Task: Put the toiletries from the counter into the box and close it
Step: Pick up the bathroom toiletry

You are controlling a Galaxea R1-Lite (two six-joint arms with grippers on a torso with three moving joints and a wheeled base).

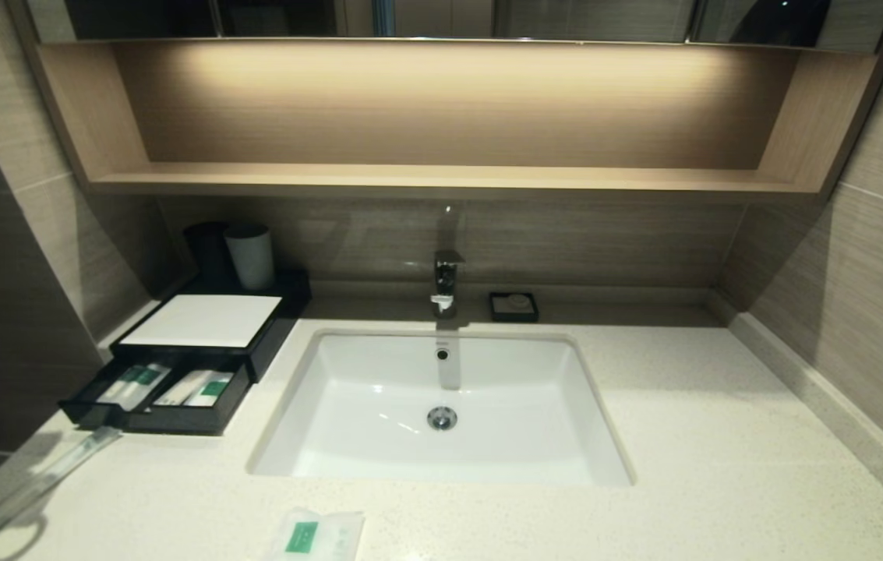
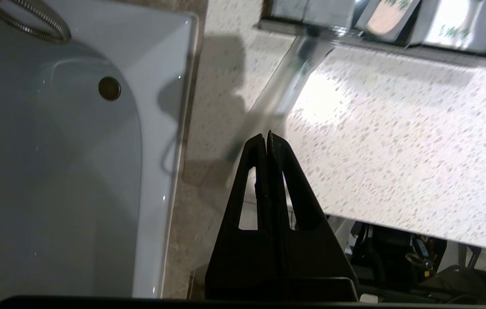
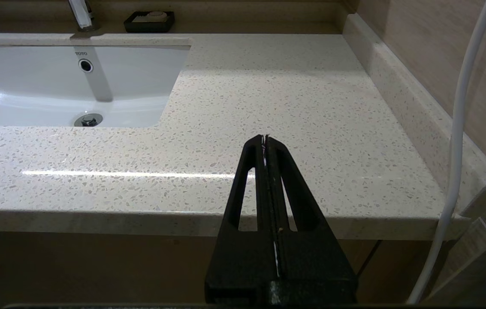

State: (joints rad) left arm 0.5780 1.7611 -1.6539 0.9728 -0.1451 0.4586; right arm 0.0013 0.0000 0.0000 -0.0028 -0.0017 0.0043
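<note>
So, left gripper [image 2: 267, 136] pinched tight on the near end of a clear-wrapped toothbrush [image 2: 288, 92].

Its long axis runs diagonally over the counter [image 1: 683, 436], far tip pointing at the box [image 1: 203, 321] and its open drawer. The sachet [image 1: 316, 536] with its green square label lies near the sink [image 1: 441, 405], which reads TOTO. The right gripper [image 3: 266, 137] is closed, empty.

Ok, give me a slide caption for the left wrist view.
Left gripper, shut on a clear-wrapped toothbrush, lifts it above the counter toward the open drawer.

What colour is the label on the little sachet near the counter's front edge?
Green, on a white sachet; the head view shows it best.
</note>
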